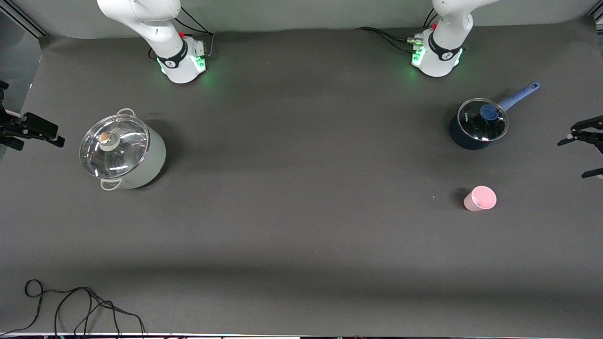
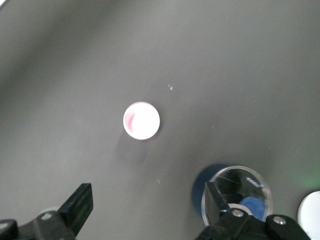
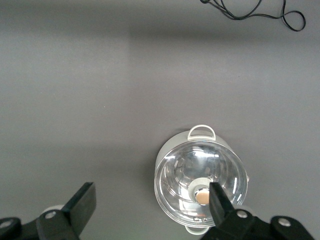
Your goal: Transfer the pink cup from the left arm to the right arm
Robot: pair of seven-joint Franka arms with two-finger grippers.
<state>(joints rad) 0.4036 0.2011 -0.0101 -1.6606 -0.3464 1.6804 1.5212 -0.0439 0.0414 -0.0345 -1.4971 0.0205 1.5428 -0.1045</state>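
1. The cup (image 1: 480,198) stands upright and alone on the table (image 1: 301,235), toward the left arm's end, nearer the front camera than the saucepan (image 1: 478,124). Nothing touches it.
2. Left gripper (image 2: 147,210): fingers spread wide and empty, hanging high over the table at the left arm's end. In its wrist view the cup (image 2: 141,120) lies ahead of the fingers (image 2: 80,202), well apart from them, with the lidded saucepan (image 2: 235,192) close to one finger.
3. Right gripper (image 3: 152,210): fingers likewise wide apart and empty, high over the right arm's end; the arm waits. Its wrist view looks down on the grey pot (image 3: 201,181) with a glass lid.
4. Progress: nothing of the transfer is done. Pickup by the left gripper, carry toward mid-table, handover and release all remain, judging from the untouched cup.
5. Open room: the middle of the table is bare, giving a wide meeting zone. The cup has free space on every side; the saucepan, farther from the camera, is the nearest obstacle.
6. Edges: the grey pot (image 1: 123,151) sits near the right arm's end. A loose cable (image 1: 80,306) lies at the table's camera-side edge, well apart from the cup.
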